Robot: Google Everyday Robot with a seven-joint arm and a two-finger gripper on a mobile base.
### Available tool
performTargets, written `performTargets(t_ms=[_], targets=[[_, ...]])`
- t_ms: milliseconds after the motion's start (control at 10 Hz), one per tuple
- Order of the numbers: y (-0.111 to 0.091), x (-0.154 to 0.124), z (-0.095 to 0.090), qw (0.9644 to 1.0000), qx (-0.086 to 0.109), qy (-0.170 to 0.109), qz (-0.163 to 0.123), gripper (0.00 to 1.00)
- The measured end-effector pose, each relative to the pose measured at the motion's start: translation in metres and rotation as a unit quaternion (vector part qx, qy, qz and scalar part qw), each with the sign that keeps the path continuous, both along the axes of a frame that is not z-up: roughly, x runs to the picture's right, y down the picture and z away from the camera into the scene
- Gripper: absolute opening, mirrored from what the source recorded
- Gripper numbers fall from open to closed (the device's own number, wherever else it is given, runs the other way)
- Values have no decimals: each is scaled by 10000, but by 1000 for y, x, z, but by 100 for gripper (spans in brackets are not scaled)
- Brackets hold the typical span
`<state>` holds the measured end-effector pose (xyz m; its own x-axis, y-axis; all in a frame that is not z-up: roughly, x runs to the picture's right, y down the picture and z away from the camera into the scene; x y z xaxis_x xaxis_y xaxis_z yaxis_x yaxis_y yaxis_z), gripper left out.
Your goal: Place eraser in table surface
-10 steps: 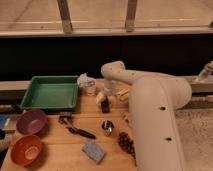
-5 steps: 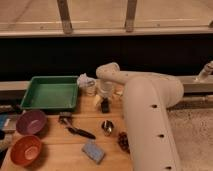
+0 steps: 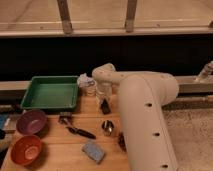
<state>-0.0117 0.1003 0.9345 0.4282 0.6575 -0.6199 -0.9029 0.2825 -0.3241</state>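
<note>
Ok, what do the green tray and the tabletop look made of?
Green tray: probably plastic, evenly coloured, smooth, moulded rim. Table surface: wood, matte light brown, plank seams visible. The hand hangs over the table, right of the tray.

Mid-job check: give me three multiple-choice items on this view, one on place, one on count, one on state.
1. The gripper is: A at the far left; B just right of the green tray, above the table surface; C at the near edge.
2. Bowls in view: A one; B two; C four.
3. The bowls are: A overturned; B stacked; C open side up.
B: it hangs by the tray's right rim. B: purple bowl and orange bowl. C: both hollows show.
</note>
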Motion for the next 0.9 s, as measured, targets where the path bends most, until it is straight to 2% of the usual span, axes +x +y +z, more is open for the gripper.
performTargets(t_ms=[100, 200, 400, 500, 600, 800, 900], targets=[[-6, 5, -6, 9999, 88, 62, 29, 4], [-15, 13, -17, 9996, 215, 140, 98, 0], [-34, 25, -36, 9982, 502, 224, 238, 0], [-48, 36, -48, 9964, 720, 267, 373, 0], [-55, 42, -52, 9954, 821, 295, 403, 0], [-60, 44, -54, 9946, 864, 275, 495, 0], [-57, 43, -49, 9948, 835, 228, 529, 0]])
